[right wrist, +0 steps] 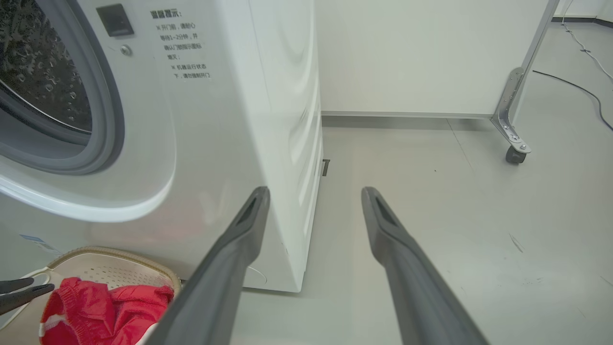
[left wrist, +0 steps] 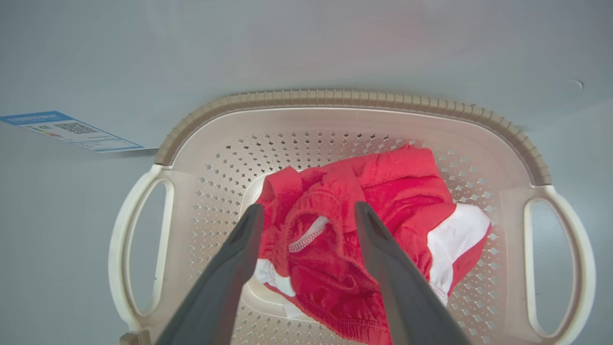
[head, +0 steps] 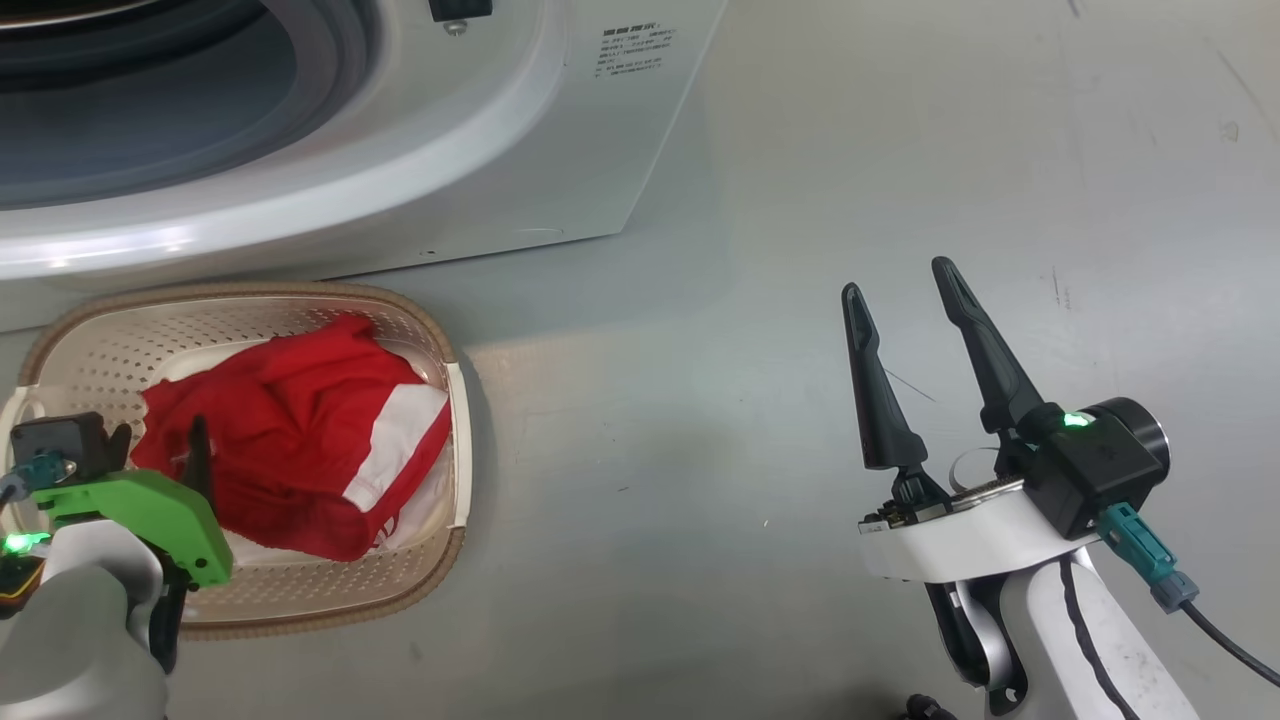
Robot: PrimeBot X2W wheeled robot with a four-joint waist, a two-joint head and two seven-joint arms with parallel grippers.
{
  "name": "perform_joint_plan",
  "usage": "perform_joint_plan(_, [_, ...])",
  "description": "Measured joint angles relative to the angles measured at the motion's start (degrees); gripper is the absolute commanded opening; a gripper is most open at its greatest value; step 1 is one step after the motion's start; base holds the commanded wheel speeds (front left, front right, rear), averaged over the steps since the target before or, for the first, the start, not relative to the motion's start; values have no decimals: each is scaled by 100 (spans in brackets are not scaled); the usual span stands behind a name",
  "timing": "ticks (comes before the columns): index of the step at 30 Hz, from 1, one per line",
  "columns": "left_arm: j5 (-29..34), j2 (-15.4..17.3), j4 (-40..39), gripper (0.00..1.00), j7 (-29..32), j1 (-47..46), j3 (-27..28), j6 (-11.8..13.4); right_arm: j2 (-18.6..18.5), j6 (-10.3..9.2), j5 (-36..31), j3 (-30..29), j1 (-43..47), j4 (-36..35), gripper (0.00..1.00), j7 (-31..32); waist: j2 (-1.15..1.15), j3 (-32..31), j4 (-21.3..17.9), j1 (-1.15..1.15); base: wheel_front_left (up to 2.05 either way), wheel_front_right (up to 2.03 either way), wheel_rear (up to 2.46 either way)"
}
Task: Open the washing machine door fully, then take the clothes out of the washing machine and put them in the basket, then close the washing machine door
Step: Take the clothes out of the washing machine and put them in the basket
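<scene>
- The clothes (left wrist: 407, 191), a crumpled red heap with white trim, lie in the basket (left wrist: 354, 98) under the left gripper (left wrist: 308, 207); how many garments cannot be told.
- Its fingers (left wrist: 230, 268) stand wide apart, gripping nothing.
- The right gripper (head: 896, 276) is spread and empty above the floor (head: 1000, 150).
- The washing machine (head: 560, 130) stands beyond the left fingertips, its drum mouth cut off at the frame edge.

Long dark tapered fingers (head: 985, 345), white forearm (head: 1090, 640), green bracket (head: 150, 510), teal connector (head: 1135, 540)
</scene>
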Motion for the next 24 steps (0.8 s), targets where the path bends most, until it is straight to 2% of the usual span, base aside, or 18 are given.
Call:
perform_joint_plan(16, [18, -146, 294, 100, -383, -26, -62, -13, 23, 4, 96, -97, -97, 354, 100, -73, 0, -570, 144, 0, 0, 0, 0])
perform_joint_plan(24, [58, -325, -171, 100, -519, -91, -148, -66, 22, 11, 283, -320, -94, 594, 100, -118, 0, -1129, 299, 0, 0, 0, 0])
